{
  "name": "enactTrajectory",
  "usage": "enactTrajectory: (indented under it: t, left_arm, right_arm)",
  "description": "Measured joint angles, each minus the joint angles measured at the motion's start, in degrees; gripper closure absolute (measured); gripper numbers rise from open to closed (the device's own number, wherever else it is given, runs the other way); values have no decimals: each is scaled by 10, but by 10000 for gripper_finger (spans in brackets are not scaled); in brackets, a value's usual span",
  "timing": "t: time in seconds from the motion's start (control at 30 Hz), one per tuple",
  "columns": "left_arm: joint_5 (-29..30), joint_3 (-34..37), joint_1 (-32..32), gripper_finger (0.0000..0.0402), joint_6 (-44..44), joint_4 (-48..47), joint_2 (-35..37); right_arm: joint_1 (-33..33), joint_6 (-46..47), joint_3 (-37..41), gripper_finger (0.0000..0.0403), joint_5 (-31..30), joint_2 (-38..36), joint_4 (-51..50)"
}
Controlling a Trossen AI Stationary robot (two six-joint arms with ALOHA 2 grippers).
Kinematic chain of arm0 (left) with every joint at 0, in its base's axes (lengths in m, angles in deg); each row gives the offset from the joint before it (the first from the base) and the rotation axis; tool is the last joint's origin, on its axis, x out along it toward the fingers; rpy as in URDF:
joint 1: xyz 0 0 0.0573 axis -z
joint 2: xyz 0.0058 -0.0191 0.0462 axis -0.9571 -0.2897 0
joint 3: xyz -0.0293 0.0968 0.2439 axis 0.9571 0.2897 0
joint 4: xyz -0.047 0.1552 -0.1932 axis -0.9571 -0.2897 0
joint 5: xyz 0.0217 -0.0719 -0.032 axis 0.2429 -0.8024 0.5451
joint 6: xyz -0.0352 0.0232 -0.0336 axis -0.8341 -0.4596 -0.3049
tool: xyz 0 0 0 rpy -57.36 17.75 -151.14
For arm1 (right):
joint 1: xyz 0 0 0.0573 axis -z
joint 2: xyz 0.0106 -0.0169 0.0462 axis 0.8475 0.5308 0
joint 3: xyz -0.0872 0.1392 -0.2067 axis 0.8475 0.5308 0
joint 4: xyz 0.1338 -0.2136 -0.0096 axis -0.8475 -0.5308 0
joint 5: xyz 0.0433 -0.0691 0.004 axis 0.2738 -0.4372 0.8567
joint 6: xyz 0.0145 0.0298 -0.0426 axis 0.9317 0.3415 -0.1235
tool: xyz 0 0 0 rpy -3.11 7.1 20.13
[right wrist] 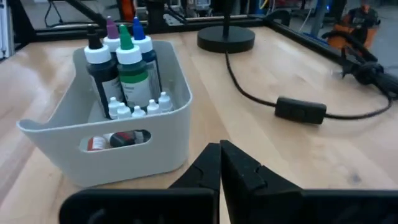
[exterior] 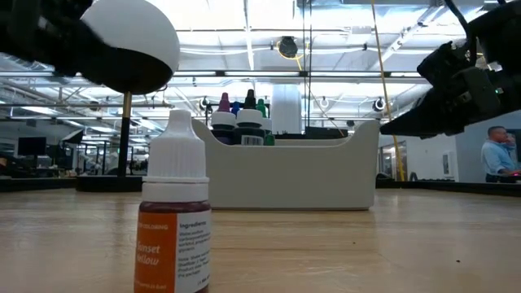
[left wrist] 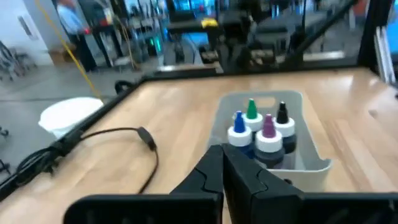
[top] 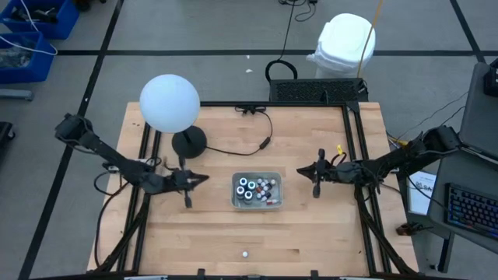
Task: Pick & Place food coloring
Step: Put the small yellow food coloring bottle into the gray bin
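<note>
We're eyeing lone bottle [top: 244,253] upright on desk [top: 311,225] front, w/ left pincer [top: 189,181] marginally nearer; both pincers clenched, right pincer [top: 317,176] empty too.

Worktop [top: 218,233]: pale, light-brown wood grain, edged by a black frame.
Tray [right wrist: 143,146]: light grey-white.
In the tray, larger bottles [right wrist: 127,71]: dark bodies, white collars, tips black, purple, green and blue. Green one shows a green body.
Small bottles [right wrist: 138,111] in the tray: white caps; one lying low shows red through the handle slot.
Lone small bottle [exterior: 172,224] on the worktop: white cap, dark red-brown liquid, orange label with white lettering.
Lamp [top: 170,103]: white globe, black round base, black cable.
Left hand [top: 189,180] and right hand [top: 316,173]: black.
</note>
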Motion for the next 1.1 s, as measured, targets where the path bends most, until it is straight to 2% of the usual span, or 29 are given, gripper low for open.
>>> enactTrajectory:
  t: [0.1,0.23,0.33,0.57,0.7,0.8,0.93,1.1]
  left_arm:
    - [-16,-94,3,398,-11,-95,-70]
    - [-13,-223,16,397,-15,-210,-170]
    - [-10,-294,28,399,-30,-276,-220]
    - [-15,-358,67,399,-90,-288,-253]
    - [-11,-388,85,398,-148,-305,-284]
    - [-42,-446,82,399,-197,-382,-342]
    - [-92,-566,83,398,-228,-507,-436]
    - [-203,-701,80,397,-231,-603,-550]
  right_arm:
    - [0,-26,0,403,20,-1,18]
    - [-1,-49,1,403,83,-12,57]
    - [-5,-50,1,403,86,-38,50]
    - [-40,-76,1,403,79,-136,4]
    - [-59,-110,1,403,24,-192,-35]
    - [-59,-130,1,403,27,-226,-37]
    - [-69,-126,2,403,27,-246,-73]
    - [-72,-130,2,403,27,-247,-88]
